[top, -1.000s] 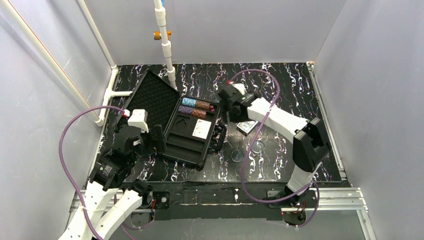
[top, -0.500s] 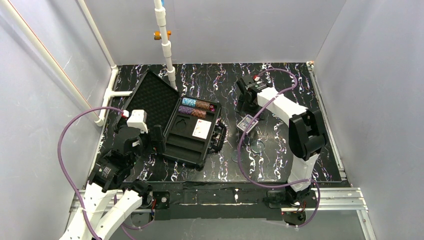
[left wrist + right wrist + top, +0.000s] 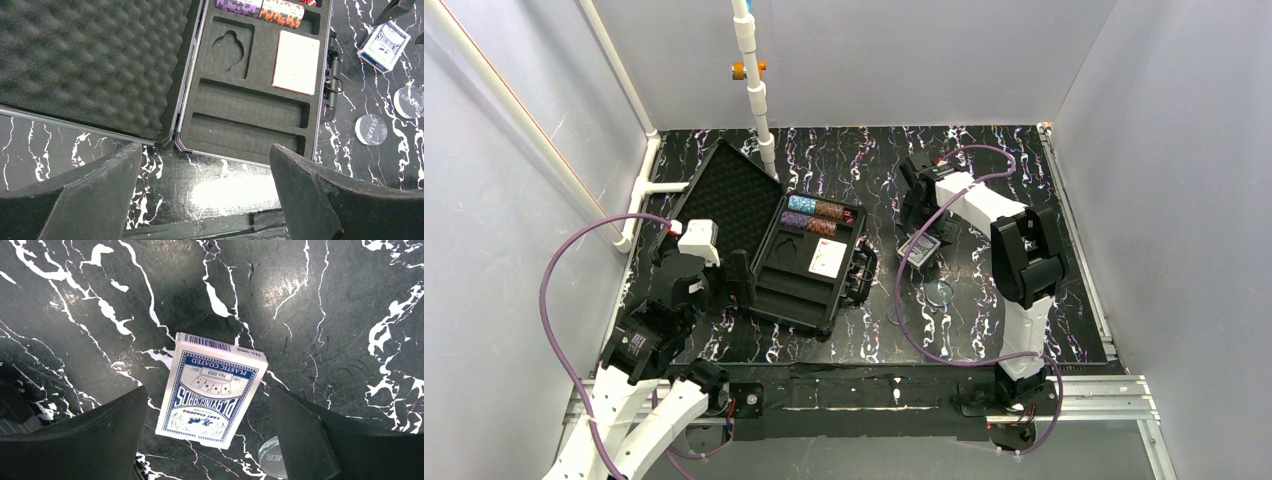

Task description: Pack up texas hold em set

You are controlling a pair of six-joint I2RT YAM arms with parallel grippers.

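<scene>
Right hand (image 3: pixel 207 390), wide open and empty, over the skewed deck (image 3: pixel 212 405) (disc (image 3: pixel 272 457) nearby): closing across its corners could spin it loose.

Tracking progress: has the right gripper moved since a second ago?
Yes: the right gripper shifted rightward, away from the black hinged plastic case, over the blue boxed card deck.

Black marbled tabletop (image 3: pixel 844 160), white pipe (image 3: pixel 757 100) behind

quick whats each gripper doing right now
left gripper: open, holding nothing
right gripper: open, above the card box, not gripping it
</scene>
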